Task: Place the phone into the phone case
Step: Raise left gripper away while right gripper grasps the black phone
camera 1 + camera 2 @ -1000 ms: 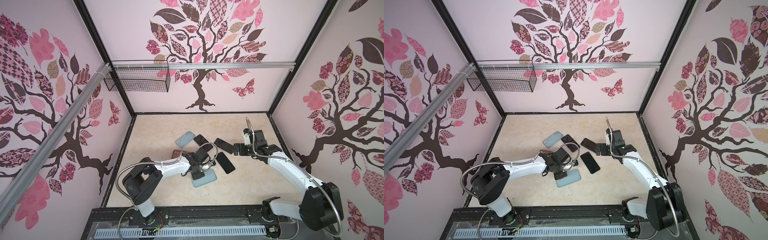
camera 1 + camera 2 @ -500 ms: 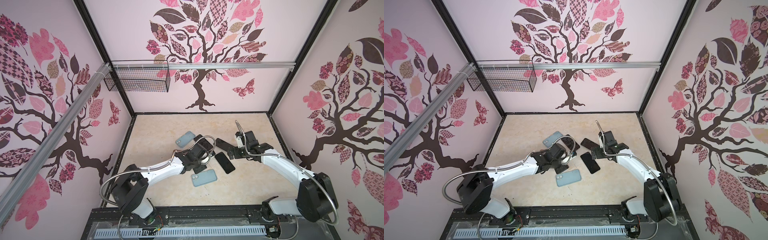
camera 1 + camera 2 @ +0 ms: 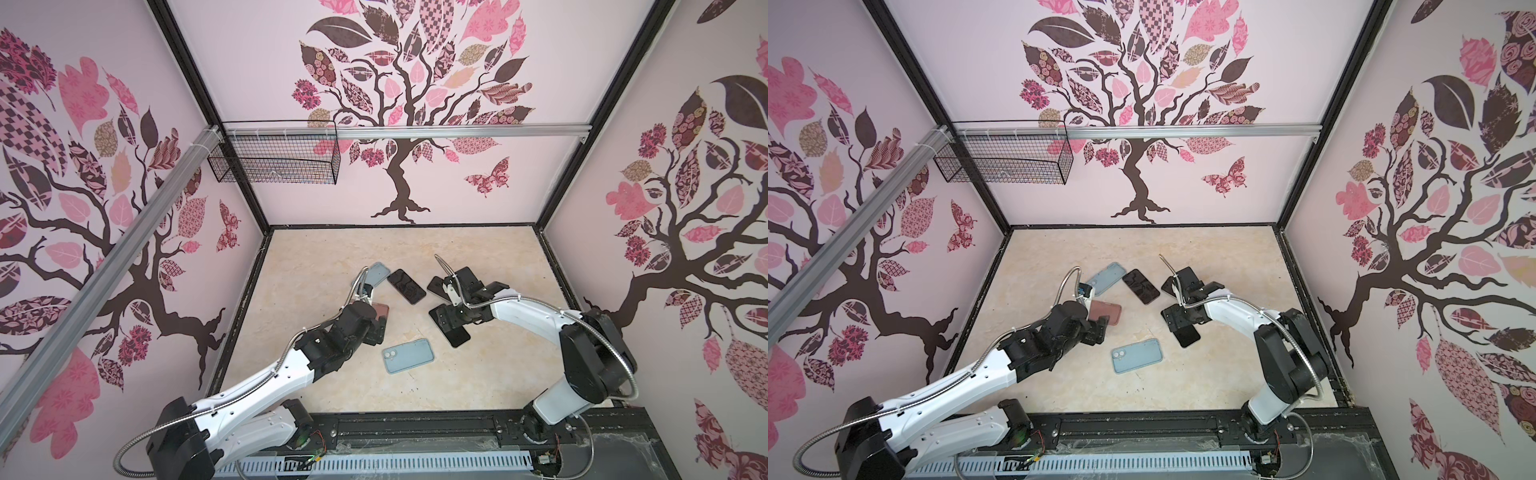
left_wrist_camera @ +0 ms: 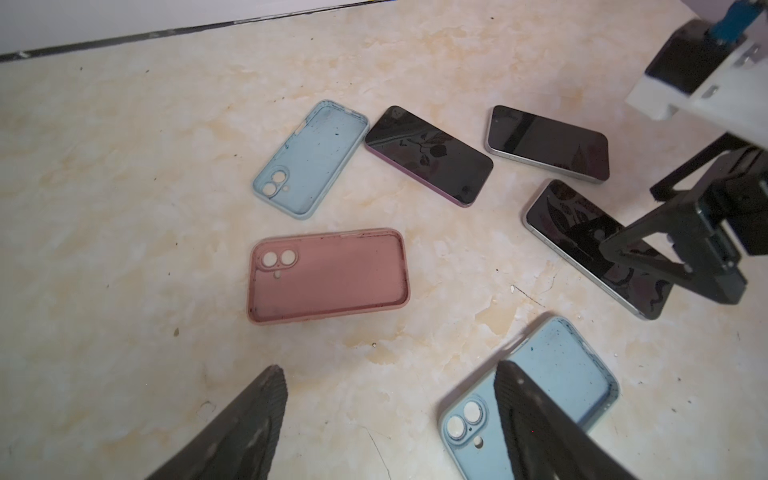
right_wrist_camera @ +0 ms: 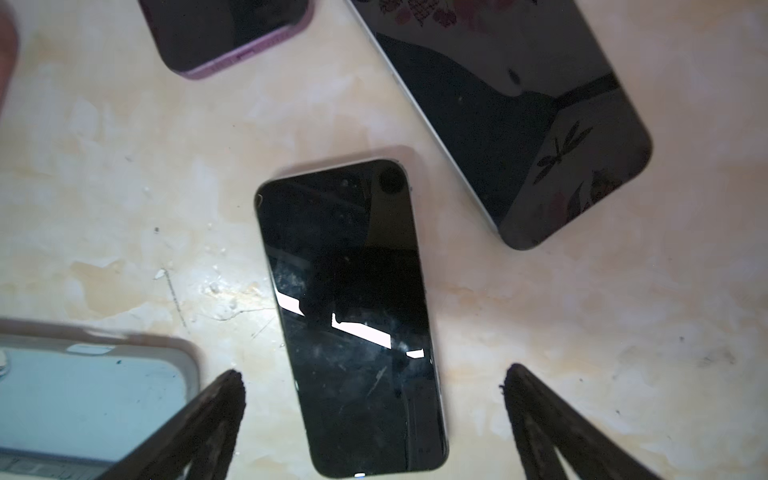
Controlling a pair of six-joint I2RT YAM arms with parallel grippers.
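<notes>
Both arms hang low over the pale marbled bench (image 3: pixel 324 249), which is scattered with phones and cases. The left hand (image 4: pixel 390 372) is open and holds nothing; it sits left of centre, with its fingers (image 4: pixel 257 415) spread above bare bench. An empty pink case (image 4: pixel 328 276) lies open side up just beyond it, and an empty blue case (image 3: pixel 408 356) lies just to its right, at the near middle. The right hand (image 5: pixel 374 374) is spread wide too, hovering over a dark phone (image 5: pixel 353 316) that lies screen up, right of centre and a little beyond the blue case. Its jaws stand either side of the phone, and I cannot tell whether they touch it. Farther back lie a second blue case (image 4: pixel 309 160), a purple-edged phone (image 4: pixel 428 156) beside it, and a silver-edged phone (image 4: pixel 546 143) to the right, all flat and apart.
</notes>
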